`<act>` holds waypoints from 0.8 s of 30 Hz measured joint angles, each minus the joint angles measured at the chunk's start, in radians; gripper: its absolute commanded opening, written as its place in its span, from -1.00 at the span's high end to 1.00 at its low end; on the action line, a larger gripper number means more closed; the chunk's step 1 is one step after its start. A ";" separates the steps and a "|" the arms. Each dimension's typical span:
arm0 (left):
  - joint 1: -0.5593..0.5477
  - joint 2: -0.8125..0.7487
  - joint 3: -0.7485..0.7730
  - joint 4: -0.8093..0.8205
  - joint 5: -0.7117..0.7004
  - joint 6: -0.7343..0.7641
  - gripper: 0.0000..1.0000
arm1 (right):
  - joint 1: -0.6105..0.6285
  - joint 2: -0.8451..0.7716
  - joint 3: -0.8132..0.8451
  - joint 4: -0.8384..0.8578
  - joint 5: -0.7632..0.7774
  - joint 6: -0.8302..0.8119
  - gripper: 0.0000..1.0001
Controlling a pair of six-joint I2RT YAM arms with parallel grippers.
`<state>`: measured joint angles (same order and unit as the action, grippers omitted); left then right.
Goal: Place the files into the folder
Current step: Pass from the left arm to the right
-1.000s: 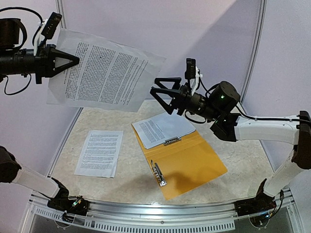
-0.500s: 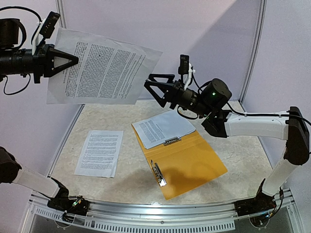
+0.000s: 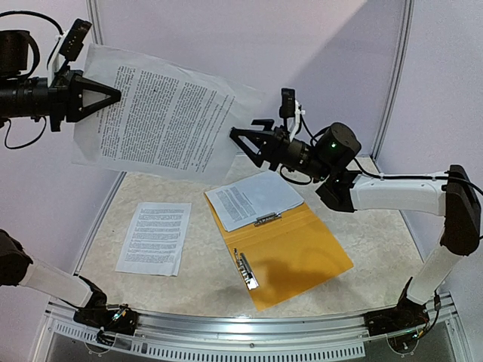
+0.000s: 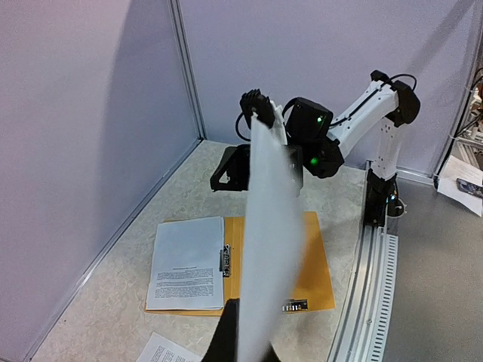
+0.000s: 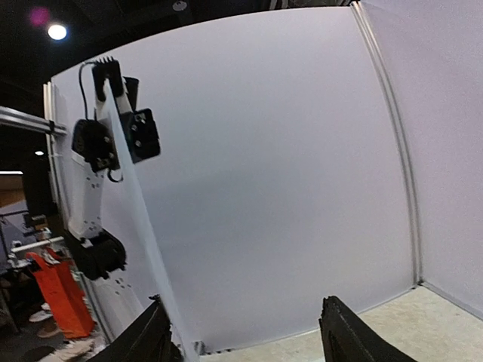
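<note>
Left gripper (image 3: 113, 94) is pinched on the left edge of a printed white sheet (image 3: 166, 121), holding it up in the air with its text facing the top camera. On the table (image 3: 377, 226), nearest the arm bases, lies the open orange-yellow folder (image 3: 294, 256) with a metal clip (image 3: 247, 270) at its near left edge. A second sheet (image 3: 253, 197) rests on its far end, and a third sheet (image 3: 155, 237) lies apart to the left on the speckled beige top. Farther back, the right gripper (image 3: 245, 143) has its fingers spread at the raised sheet's right edge. Lavender walls (image 3: 302, 45) close the space. Compared with a second ago, the right gripper has moved in toward the sheet, whose free corner hangs lower.
</note>
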<state>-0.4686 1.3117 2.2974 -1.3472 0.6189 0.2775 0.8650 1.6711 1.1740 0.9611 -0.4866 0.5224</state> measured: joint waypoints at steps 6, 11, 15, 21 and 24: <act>0.011 0.013 -0.007 0.000 0.005 -0.023 1.00 | 0.021 0.040 0.108 0.064 -0.117 0.045 0.86; 0.026 0.015 -0.007 0.000 0.002 -0.045 1.00 | 0.027 0.048 0.112 0.075 -0.155 0.082 1.00; 0.034 0.013 -0.026 0.001 -0.005 -0.058 -0.16 | 0.023 0.048 0.120 0.012 -0.155 0.099 1.00; 0.037 -0.020 -0.161 0.027 -0.084 -0.061 -0.90 | -0.020 0.000 0.121 -0.267 -0.161 0.089 1.00; 0.039 -0.039 -0.243 0.045 -0.177 -0.060 -0.93 | -0.057 -0.059 0.166 -0.579 -0.190 0.022 1.00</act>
<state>-0.4294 1.2732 2.0544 -1.3025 0.4423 0.2176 0.8082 1.6119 1.3403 0.3820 -0.6769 0.5446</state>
